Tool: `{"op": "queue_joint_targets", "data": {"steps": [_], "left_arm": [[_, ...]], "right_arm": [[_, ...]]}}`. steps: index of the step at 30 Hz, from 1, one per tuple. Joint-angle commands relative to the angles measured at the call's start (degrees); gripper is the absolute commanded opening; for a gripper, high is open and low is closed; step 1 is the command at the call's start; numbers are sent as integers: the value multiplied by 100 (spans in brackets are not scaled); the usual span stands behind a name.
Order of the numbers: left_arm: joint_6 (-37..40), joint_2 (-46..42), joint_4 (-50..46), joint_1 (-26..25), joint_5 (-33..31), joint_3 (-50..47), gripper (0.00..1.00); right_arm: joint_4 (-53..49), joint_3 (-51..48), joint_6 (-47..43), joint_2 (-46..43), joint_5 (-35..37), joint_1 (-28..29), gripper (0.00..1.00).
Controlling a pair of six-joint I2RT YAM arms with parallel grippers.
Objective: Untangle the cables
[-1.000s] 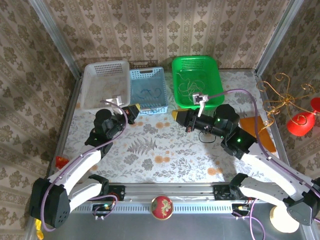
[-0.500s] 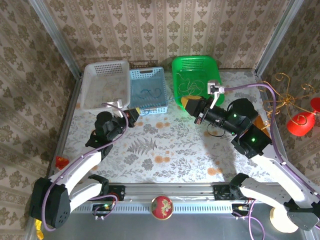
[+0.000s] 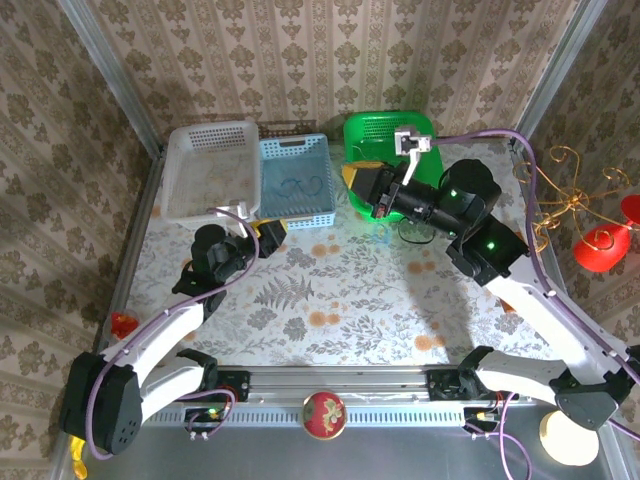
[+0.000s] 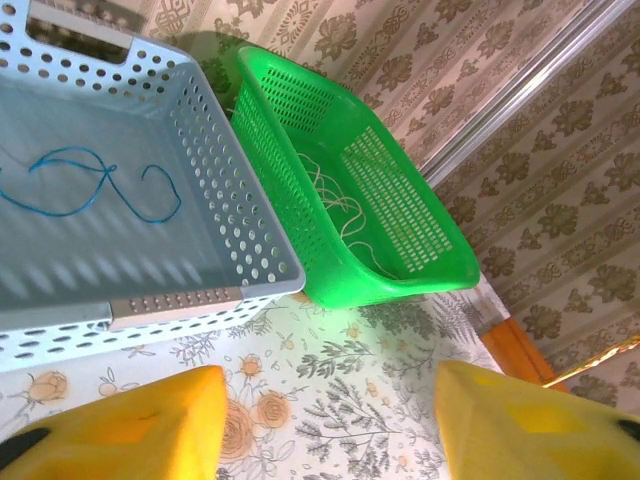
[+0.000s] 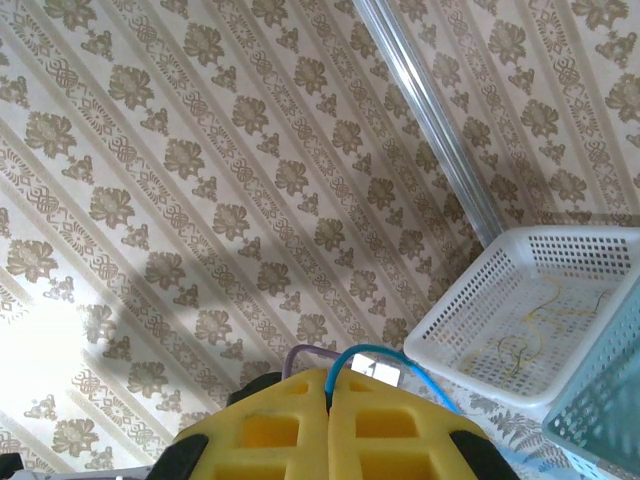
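Three baskets stand at the far side of the bench [image 3: 330, 290]: the white basket [image 3: 212, 132] has yellow cables [image 5: 530, 340], the blue basket [image 3: 296, 148] one blue cable [image 4: 90, 190], the green basket [image 3: 390, 120] pale cables [image 4: 335, 205]. The right hand [image 5: 328, 388] is closed, and a second blue cable [image 5: 390, 357] seems pinched between its fingers, raised over the near left corner of the green basket. The left hand [image 4: 330, 405] is half open and empty, low before the blue basket. I think the pinched cable belongs in the blue basket: carry it fully over the rim, lower, and only then release, so the hanging end catches nothing.
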Motion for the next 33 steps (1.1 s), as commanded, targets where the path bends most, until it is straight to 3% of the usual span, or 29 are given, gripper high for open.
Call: {"op": "queue_joint_targets", "data": {"steps": [1,11,24,33], "left_arm": [[133,-77,23,42,143,-30,63],[79,74,713,35,956,-87,82],[-638,524,2085,-5,1432,-48,86],[-778,998,2626,-476,1766,304,86]], "right_arm": [[-24,223,-200,66,-212,-24,0],[125,317,-2,178,-359,-24,0],[222,534,141,392,-545,-23,0],[251,398,182,250,-547,-13,0]]}}
